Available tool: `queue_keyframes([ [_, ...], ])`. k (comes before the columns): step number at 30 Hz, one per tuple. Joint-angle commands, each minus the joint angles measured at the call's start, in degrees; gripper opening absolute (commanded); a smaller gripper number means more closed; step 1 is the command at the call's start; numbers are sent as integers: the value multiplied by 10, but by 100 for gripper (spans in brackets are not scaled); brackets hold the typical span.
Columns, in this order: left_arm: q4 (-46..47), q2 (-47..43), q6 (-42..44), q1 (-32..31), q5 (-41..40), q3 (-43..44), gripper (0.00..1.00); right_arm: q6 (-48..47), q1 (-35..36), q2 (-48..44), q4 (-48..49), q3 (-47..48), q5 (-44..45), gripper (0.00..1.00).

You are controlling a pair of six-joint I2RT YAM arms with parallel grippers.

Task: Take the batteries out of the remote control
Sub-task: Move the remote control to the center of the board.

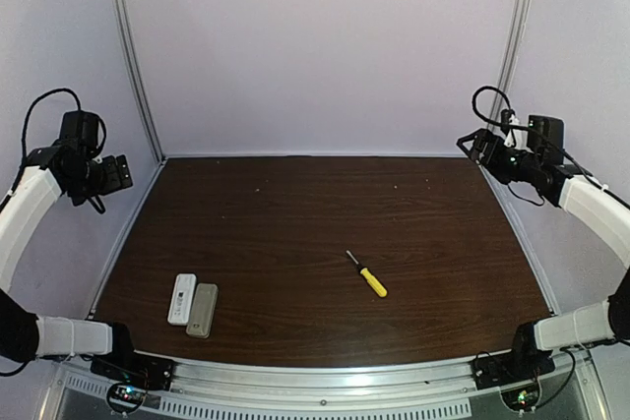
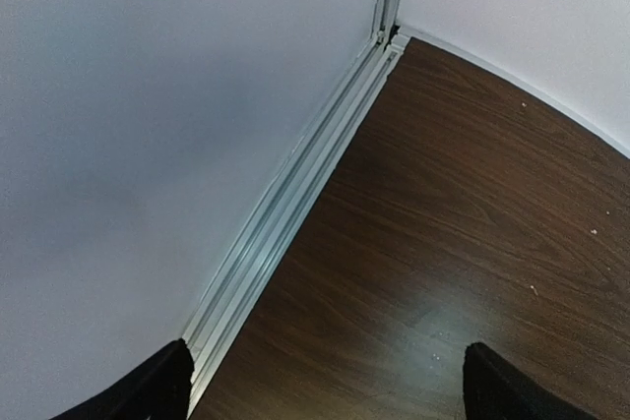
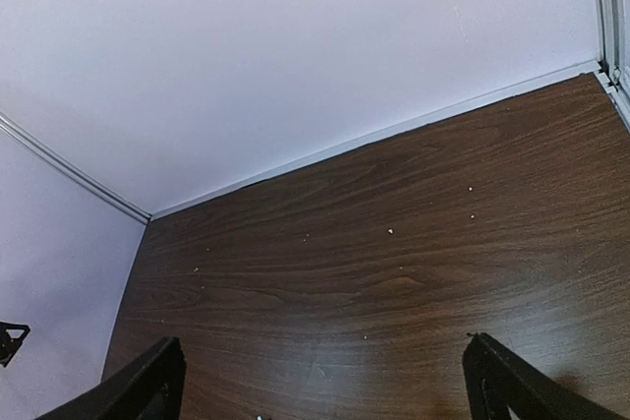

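Only the top view shows the white remote [image 1: 182,298] and yellow-handled screwdriver [image 1: 372,279] on the tabletop [image 1: 394,213] — left claw [image 1: 118,172] and right claw [image 1: 471,145] spread wide, holding nothing.

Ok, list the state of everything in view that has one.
Left gripper: open, empty, held high.
Right gripper: open, empty, held high.
White remote: lying flat, untouched.
Grey-brown remote: lying flat beside it.
Screwdriver: lying flat, apart from both.
Batteries: none visible.

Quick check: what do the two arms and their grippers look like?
Both match: white shells on the left arm and right arm, black joints and wrist heads, a looped black cable at each wrist. The fingers are plain matte black wedges; no markings visible.
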Motion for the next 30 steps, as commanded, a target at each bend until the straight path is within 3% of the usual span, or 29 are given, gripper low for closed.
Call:
queue_keyframes([
  [1, -46, -49, -29, 2, 32, -13, 97, 16, -1, -16, -34, -3, 0, 100],
  [8, -61, -82, -51, 2, 89, -25, 97, 1, -1, -26, -94, 16, -2, 100],
  [14, -99, -83, -41, 2, 203, -15, 97, -13, 7, -40, -117, 11, -11, 100],
  [20, -142, -103, -47, -5, 263, -25, 88, -40, 43, -37, -162, 22, -2, 100],
  [30, -179, -134, -120, -147, 249, -64, 79, -63, 122, -35, -223, 31, 30, 100],
])
